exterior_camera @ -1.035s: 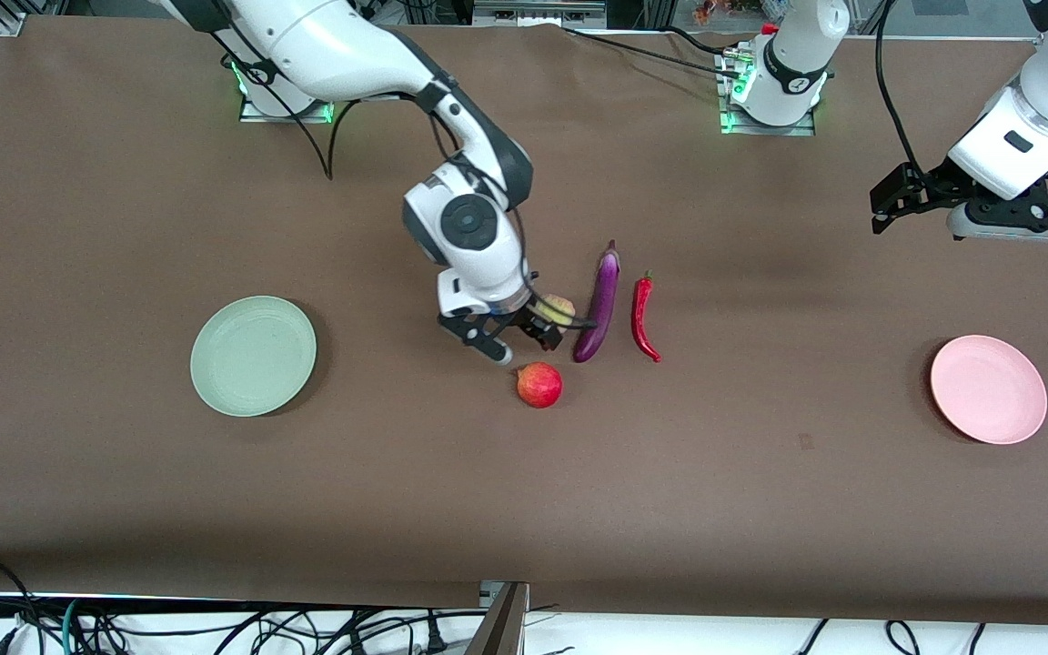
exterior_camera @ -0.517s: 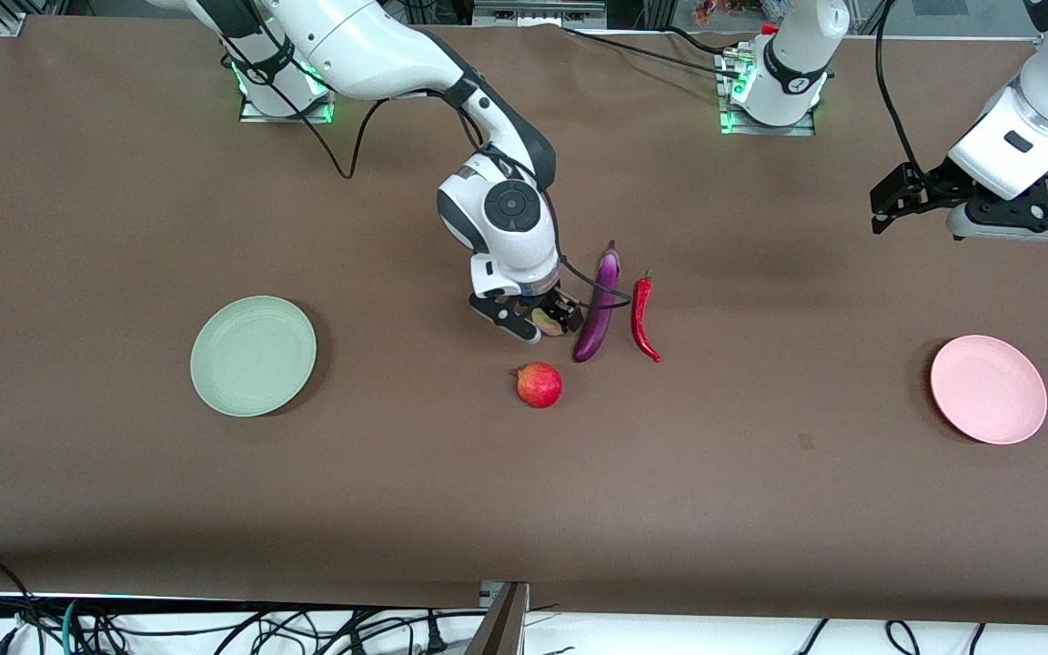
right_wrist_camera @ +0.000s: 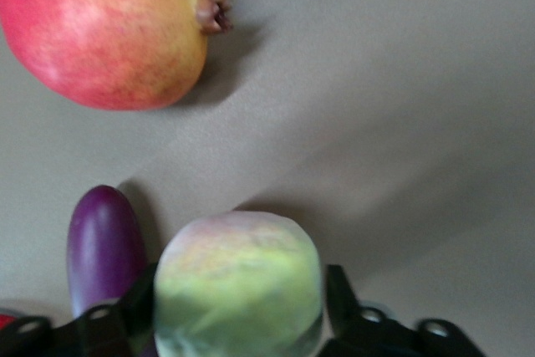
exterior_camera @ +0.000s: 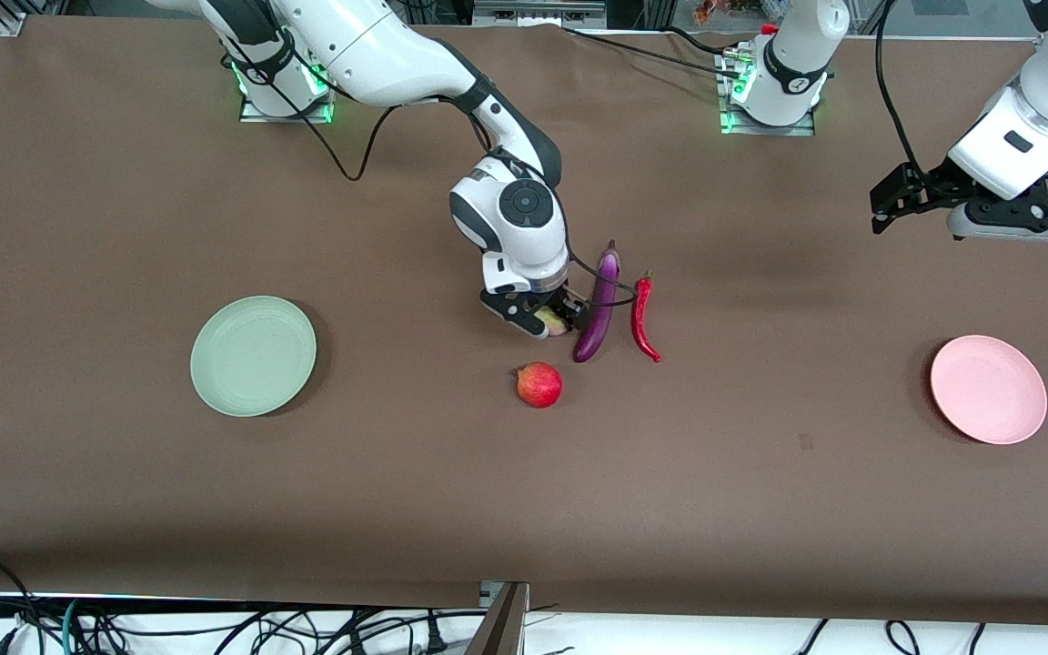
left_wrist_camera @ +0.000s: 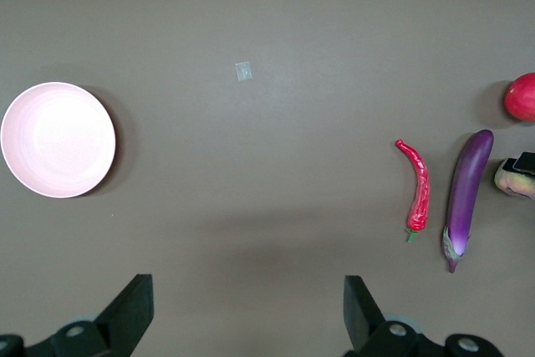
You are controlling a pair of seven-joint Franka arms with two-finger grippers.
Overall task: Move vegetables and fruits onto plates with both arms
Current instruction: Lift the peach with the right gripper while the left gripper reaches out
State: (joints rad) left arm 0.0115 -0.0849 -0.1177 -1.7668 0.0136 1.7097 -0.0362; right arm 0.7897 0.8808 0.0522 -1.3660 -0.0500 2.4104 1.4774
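Right gripper (exterior_camera: 549, 321) low mid-table, fingers (right_wrist_camera: 113, 321) starting to close; left gripper (left_wrist_camera: 242, 311) raised, fingers spread.

A brown matte cloth covers the table (exterior_camera: 124, 509) from edge to edge, lit evenly from above so that only soft shadows fall on it. Along the edge nearest the front camera runs a white strip with a tangle of black cables (exterior_camera: 124, 628) and a grey metal bracket (exterior_camera: 501, 619) at its middle. At the edge farthest from that camera, metal frame rails (exterior_camera: 538, 13) and two mounting plates glowing green (exterior_camera: 283, 105) show against a dark surround.
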